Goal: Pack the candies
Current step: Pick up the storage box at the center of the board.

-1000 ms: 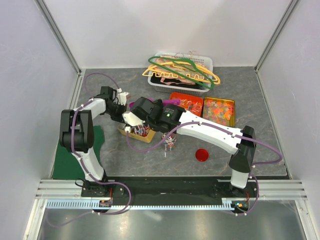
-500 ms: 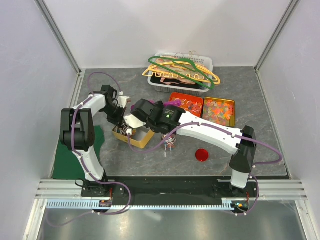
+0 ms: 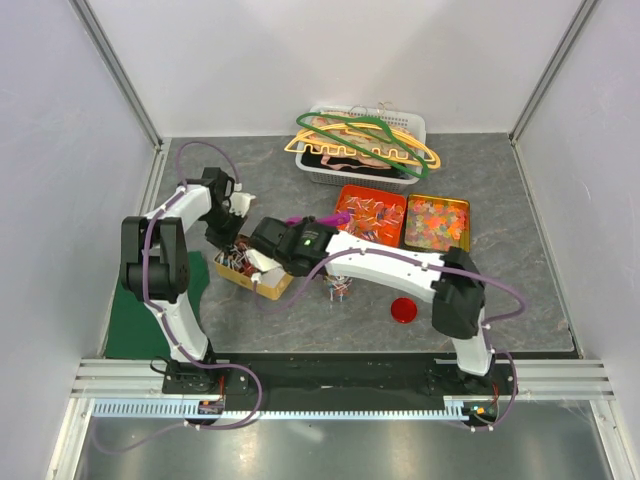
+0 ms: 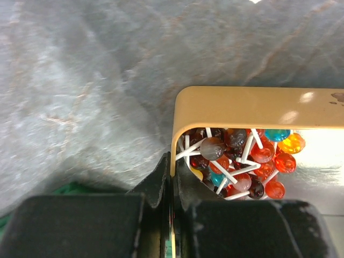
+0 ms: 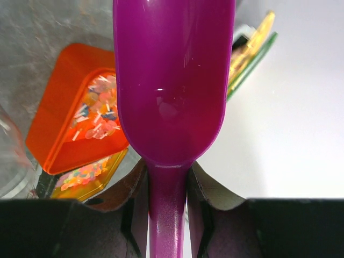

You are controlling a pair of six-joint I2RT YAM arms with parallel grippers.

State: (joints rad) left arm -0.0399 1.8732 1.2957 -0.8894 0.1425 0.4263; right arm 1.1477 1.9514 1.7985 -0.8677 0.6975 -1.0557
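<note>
Candies (image 3: 372, 212) sit overhead in the orange tray (image 3: 345, 195) on the surface (image 3: 520, 290), while both arms meet at the tan tray (image 3: 258, 285), their tips hard to make out. At the left wrist, the left claw (image 4: 172, 183) is pinched shut on that tray's rim, likely steadying it, with the lollipops (image 4: 242, 158) partly cut off. At the right wrist, the right claw (image 5: 167, 188) grips the purple scoop (image 5: 169, 80), which looks empty and hides much behind it

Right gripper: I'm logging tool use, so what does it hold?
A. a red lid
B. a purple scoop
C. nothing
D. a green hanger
B: in the right wrist view, the handle of the scoop is clamped in the right gripper, and its purple bowl points away from the camera.
</note>
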